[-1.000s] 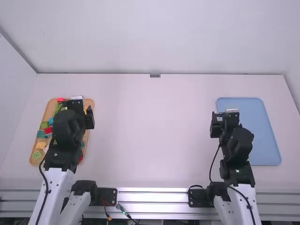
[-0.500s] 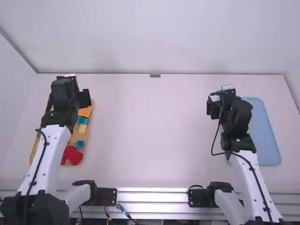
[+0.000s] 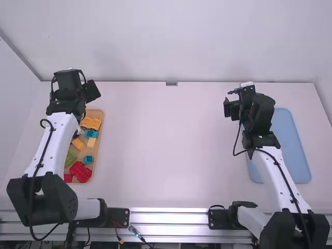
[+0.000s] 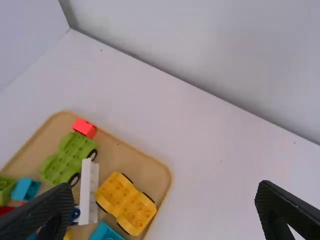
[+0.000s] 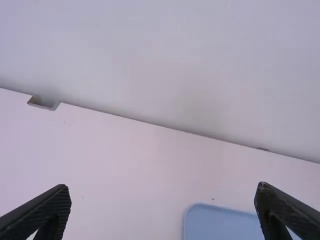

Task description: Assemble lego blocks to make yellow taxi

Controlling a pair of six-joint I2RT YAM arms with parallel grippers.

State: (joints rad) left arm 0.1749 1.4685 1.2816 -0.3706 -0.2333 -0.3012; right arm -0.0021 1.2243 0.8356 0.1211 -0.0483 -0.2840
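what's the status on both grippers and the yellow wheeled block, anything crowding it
Left gripper open, empty. Right gripper open, empty. Yellow wheeled block in wooden tray. White block close alongside.

Tray: I see tan wood, smooth, with a low sheen, in the wooden tray (image 4: 159, 166).
Wheeled blocks: the yellow wheeled block (image 4: 125, 200) and green wheeled block (image 4: 67, 157) in the wooden tray look like smooth, slightly glossy plastic.
Table: the white table (image 3: 166, 145) under the wooden tray looks smooth and matt.
Blue tray: well to the right of the wooden tray, the blue tray (image 3: 293, 135) looks like smooth, matt plastic.
Rail: nearer my bases than the wooden tray, the rail (image 3: 168, 217) is grooved, shiny metal.
Fingers: my left fingers (image 4: 37, 215) look matt black, with ridged edges.
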